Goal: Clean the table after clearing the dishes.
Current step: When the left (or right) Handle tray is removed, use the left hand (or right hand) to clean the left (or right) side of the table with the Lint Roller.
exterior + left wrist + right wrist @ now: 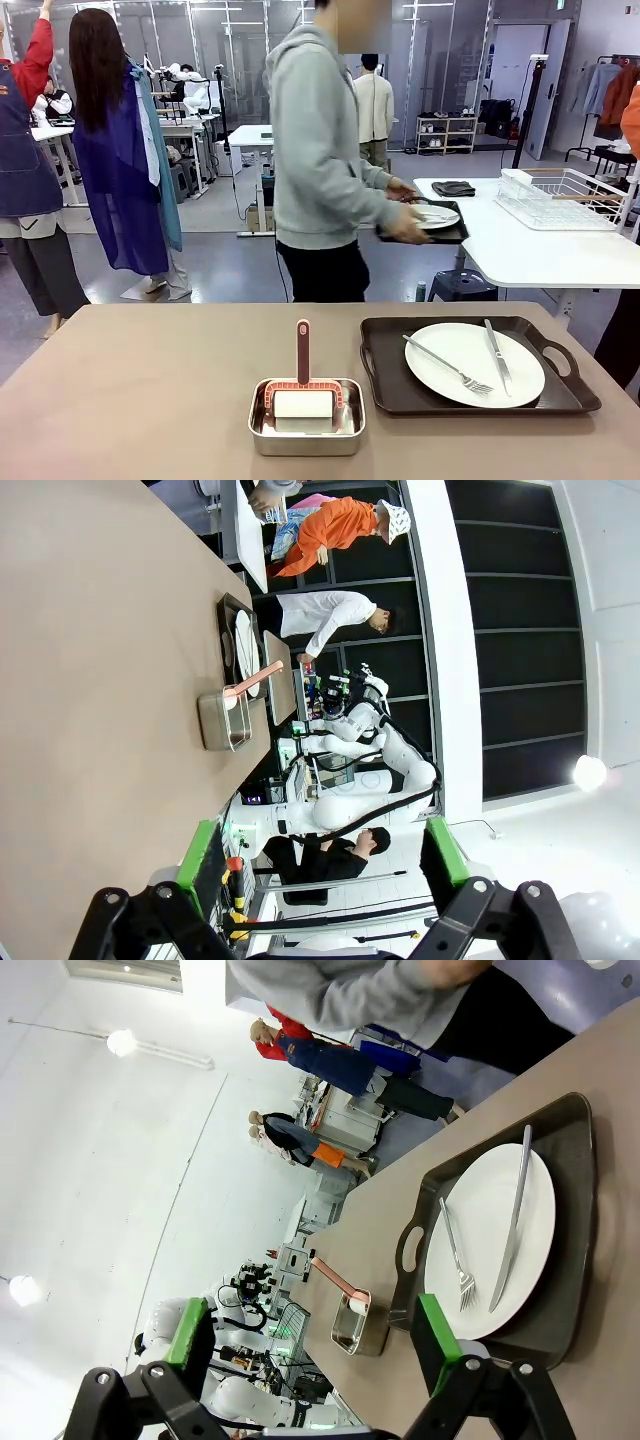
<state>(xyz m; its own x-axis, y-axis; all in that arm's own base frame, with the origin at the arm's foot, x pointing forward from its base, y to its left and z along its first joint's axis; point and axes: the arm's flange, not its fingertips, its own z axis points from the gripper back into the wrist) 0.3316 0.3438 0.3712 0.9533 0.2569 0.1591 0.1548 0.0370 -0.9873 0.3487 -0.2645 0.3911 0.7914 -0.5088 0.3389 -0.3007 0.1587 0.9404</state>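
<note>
So the taupe bench [150, 380] has one dark tray [385, 385] sitting lower right in the front view, with a white plate [440, 372] on it and a fork [450, 366] and knife [497, 355] lying across the plate. Just left of the tray, near the bottom middle, there's a small steel pan [258, 420] with a roller [303, 350] in it, red handle pointing away from the camera. Behind the bench a person in a grey hoodie [315, 150] holds the second tray [455, 235], plate [437, 217] on top, right at the edge of a white-topped bench [540, 250] that also has a wire dish rack [560, 197] on it. The left gripper [322, 865] is spread wide with nothing in it, up off the bench; in its own view the pan and the tray are in the upper left, well apart from the fingers. The right gripper [310, 1335] is the same deal, wide open and empty, hanging above the bench. In its view the plate and tray fill the right side, just above the right-hand green pad [435, 1330], and the pan sits farther back between the two fingers.
</note>
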